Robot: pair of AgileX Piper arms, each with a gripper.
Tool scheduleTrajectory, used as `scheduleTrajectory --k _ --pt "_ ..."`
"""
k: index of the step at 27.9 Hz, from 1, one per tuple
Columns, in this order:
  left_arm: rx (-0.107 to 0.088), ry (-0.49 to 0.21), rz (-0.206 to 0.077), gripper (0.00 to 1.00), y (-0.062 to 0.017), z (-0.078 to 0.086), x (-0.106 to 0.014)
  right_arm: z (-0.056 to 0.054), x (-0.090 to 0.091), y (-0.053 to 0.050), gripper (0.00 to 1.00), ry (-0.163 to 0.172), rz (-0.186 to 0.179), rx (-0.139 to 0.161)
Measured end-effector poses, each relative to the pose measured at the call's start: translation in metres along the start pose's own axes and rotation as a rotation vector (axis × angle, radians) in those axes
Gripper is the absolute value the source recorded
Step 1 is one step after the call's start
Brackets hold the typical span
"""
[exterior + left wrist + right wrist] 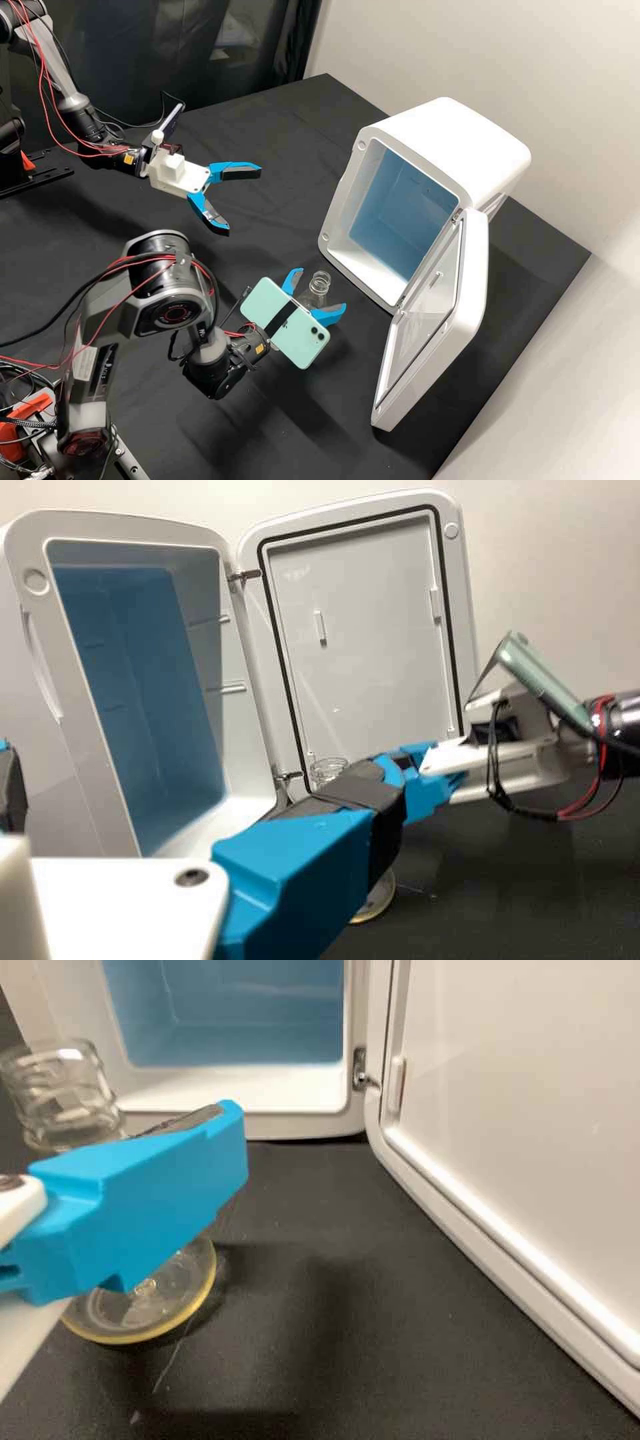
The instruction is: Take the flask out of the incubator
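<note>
The flask [321, 280] stands on the bench [280, 133] just outside the open incubator [460, 153], grasped by the right end effector [319, 293]. Removal looks nearly done. Next it should let go cleanly and back away. The left end effector [240, 200] hangs released, well apart.

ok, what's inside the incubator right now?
Bare blue walls in the incubator; the flask stands outside on the bench, between the right gripper's fingers. The rim hides the chamber's near bottom edge.
</note>
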Motion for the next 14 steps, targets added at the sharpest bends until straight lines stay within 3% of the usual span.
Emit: scheduleTrajectory --k 9,11,14 --pt "0.0 0.0 0.0 1.0 0.0 0.0 0.0 -0.009 -0.015 0.007 1.0 -0.002 0.045 -0.009" --pt "0.0 0.0 0.0 1.0 0.0 0.0 0.0 -0.012 -0.021 0.011 1.0 -0.017 0.09 0.005" --pt "0.0 0.0 0.0 1.0 0.0 0.0 0.0 -0.014 -0.028 0.016 1.0 -0.02 0.119 0.057"
